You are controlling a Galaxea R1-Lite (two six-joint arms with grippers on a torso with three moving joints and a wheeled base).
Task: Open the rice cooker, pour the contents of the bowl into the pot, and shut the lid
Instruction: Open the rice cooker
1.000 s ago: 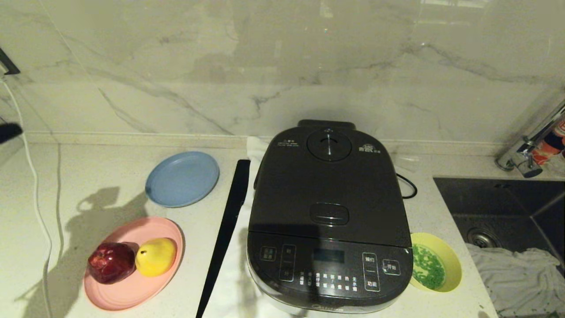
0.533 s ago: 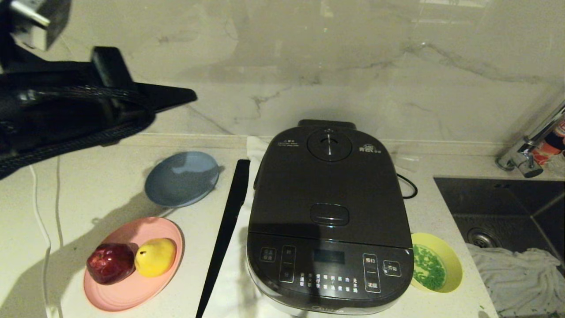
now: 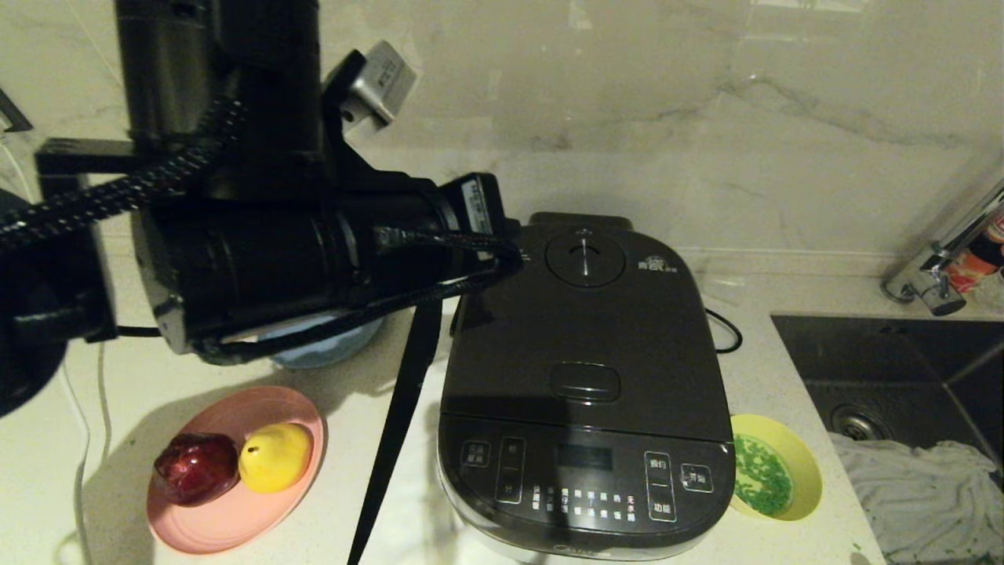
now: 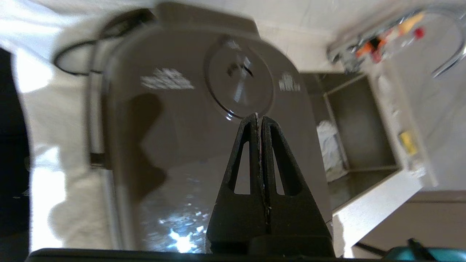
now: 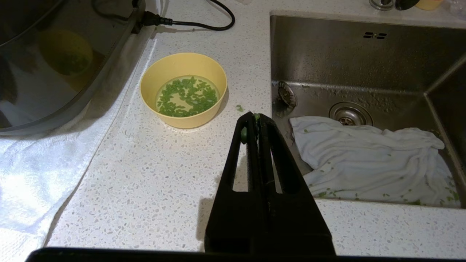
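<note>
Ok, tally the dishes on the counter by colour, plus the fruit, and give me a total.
Blue plate: 1
Pink plate: 1
Yellow bowl: 1
Red apple: 1
Yellow pear: 1
Total: 5

The left arm's bulk hides most of the flat blue plate [image 3: 329, 345], and the left hand itself cannot be made out in the head view. Beyond that hand's closed tips, the dark grey rice cooker's lid print [image 4: 167, 79] is blurred, perhaps lettering.
</note>
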